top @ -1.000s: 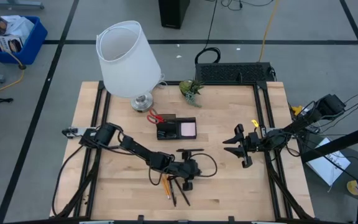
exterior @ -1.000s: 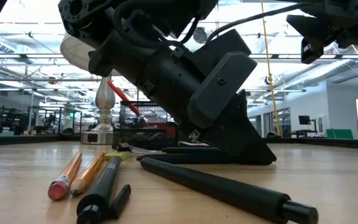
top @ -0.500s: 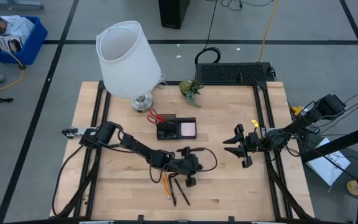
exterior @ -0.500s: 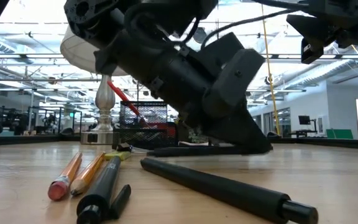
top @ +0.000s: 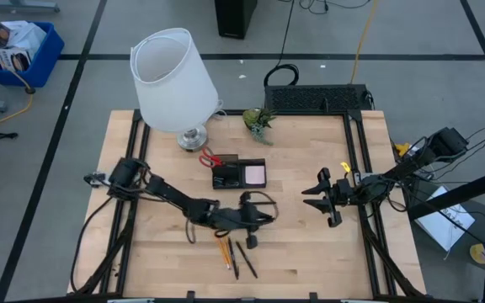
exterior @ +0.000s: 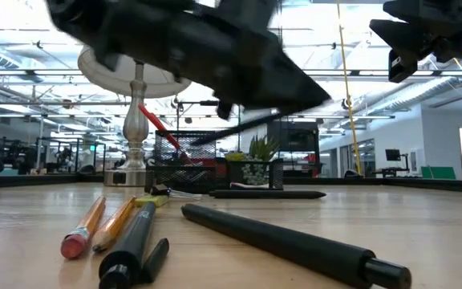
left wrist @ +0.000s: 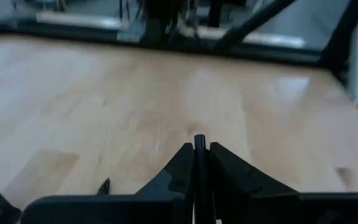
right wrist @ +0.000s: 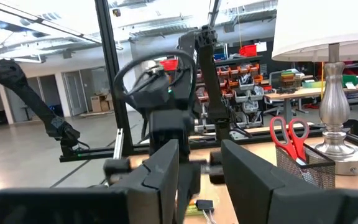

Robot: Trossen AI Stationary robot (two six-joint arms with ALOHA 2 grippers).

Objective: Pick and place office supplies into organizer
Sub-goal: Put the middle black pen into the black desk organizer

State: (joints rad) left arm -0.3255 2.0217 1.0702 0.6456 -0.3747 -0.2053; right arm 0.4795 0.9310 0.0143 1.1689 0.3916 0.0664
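Left hand (top: 251, 220) lifted off table since earlier, clamped on black pen (left wrist: 199, 163), right hand (top: 320, 196) half-open, empty

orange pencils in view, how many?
2. One pencil lies on the table near the front edge; the second pencil lies right beside it. Others could be hidden in the organizer.

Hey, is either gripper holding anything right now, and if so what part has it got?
The left gripper is shut on a black pen, which sticks out a little past its fingertips; where along the pen it grips cannot be told. The right gripper holds nothing.
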